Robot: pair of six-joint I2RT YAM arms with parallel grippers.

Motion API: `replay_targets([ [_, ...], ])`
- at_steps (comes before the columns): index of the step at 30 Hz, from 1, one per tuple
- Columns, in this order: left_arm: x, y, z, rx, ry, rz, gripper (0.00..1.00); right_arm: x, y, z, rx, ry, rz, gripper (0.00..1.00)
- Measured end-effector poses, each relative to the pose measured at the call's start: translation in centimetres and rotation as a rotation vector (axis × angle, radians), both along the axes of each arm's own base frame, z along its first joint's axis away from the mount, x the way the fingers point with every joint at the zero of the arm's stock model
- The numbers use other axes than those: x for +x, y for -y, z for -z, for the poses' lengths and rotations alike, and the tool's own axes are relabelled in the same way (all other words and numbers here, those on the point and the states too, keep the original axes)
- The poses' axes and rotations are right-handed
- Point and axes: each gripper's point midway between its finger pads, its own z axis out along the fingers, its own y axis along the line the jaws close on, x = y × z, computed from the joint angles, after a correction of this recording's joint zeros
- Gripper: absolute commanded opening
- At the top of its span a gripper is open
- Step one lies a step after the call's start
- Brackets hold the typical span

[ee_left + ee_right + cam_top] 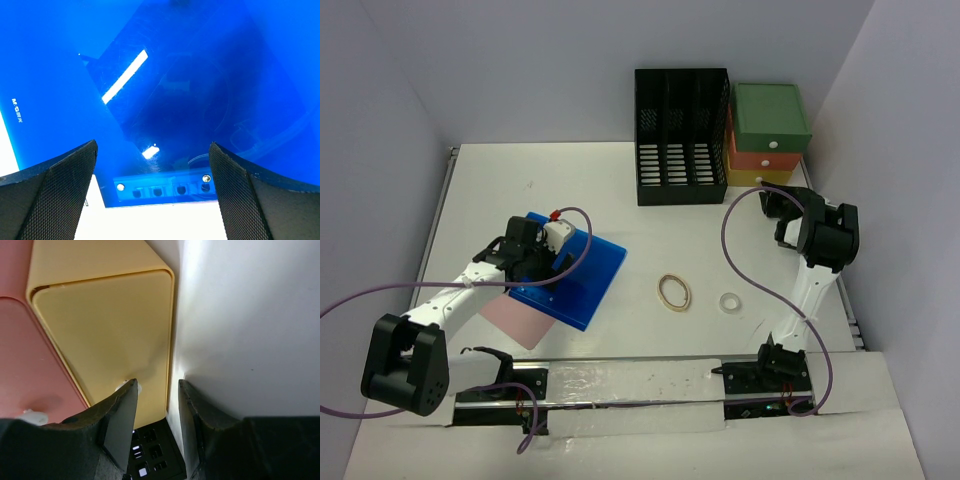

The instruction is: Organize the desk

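Left of centre in the overhead view, the left pincer (pixel 528 256) hung low over a blue folder (pixel 582 270), its jaws wide apart. At upper right, the right pincer (pixel 156 385), jaws narrowly apart, nosed at the yellow drawer (pixel 100 335); its white knob (pixel 134 387) sat against one finger, not between the two. The white bench (pixel 650 235) filled the frame beneath everything. We judged the knob should be centred in the gap before closing, followed by a straight, level pull.
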Motion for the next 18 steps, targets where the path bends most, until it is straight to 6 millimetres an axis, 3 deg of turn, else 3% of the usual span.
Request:
replay_targets([
  [12, 0.0, 0.0, 0.1, 0.002, -0.003, 0.000, 0.99, 0.5, 0.0, -2.1, -0.024, 0.101, 0.010, 0.44],
  [18, 0.0, -0.1, 0.2, 0.005, -0.005, -0.002, 0.99, 0.6, -0.2, -1.7, 0.010, 0.112, 0.016, 0.45],
])
